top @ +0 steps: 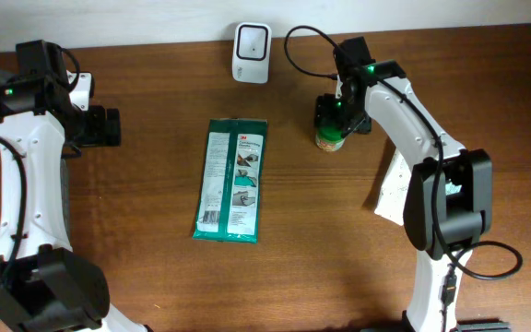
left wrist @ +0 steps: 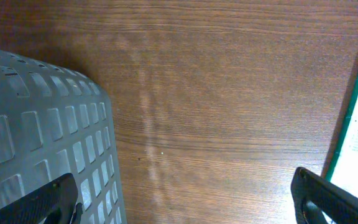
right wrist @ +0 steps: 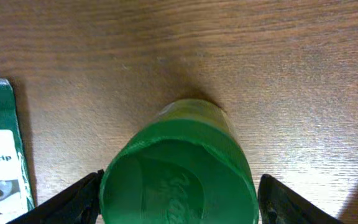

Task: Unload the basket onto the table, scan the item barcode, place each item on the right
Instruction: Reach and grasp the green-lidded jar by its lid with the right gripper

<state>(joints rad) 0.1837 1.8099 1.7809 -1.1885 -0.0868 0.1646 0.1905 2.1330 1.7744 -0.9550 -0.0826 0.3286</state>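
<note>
**Overhead view.** Even, moderately bright light fell from above on the wooden table (top: 339,231). Shadows beside the arms were short and soft, and the focus was sharp throughout.

**Left wrist view.** A pale vertical band of glare crossed the wood at centre. The perforated basket (left wrist: 42,143) at lower left was soft-focused.

**Right wrist view.** The green container (right wrist: 179,174) at lower centre was slightly blurred. It cast a dark shadow just above itself.

On the green package (top: 233,180) we make out a small red 3M mark near its top edge, and in the right wrist view its white label shows the letters "Grip". The green lid (right wrist: 179,180) carries raised script we cannot read.
</note>
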